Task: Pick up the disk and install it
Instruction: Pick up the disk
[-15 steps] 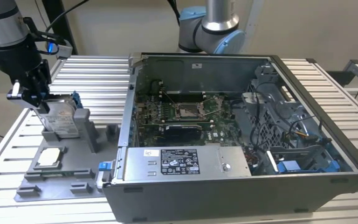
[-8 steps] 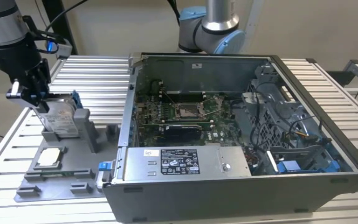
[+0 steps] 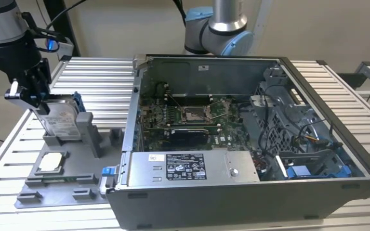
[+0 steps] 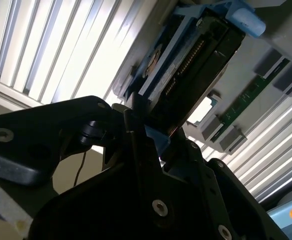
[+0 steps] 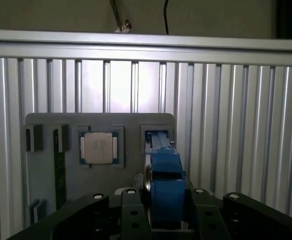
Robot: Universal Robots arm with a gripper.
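We see the gripper [image 3: 39, 102] at the exterior view's left, hanging over the far corner of the ribbed metal worktop [image 3: 101, 82]. Its black fingers [image 5: 132, 215] are pinching the top edge of the disk [image 3: 61, 119], one on each side of the blue frame [image 5: 165, 185]. The disk stands upright on edge, its white label towards the exterior camera. Its lower end is down at a grey stand [image 3: 85, 126] that rises from a grey fixture plate [image 3: 56, 190]. We cannot tell whether it has come free of the stand's slot. Near the stand, a small square silver chip [image 3: 51, 161] lies flat in a recess of the plate. Well apart, at the exterior view's right, the open computer case [image 3: 236, 202] lies on the worktop with its motherboard [image 3: 185, 120] exposed. A large grey labelled box [image 3: 185, 166] sits along its near wall.
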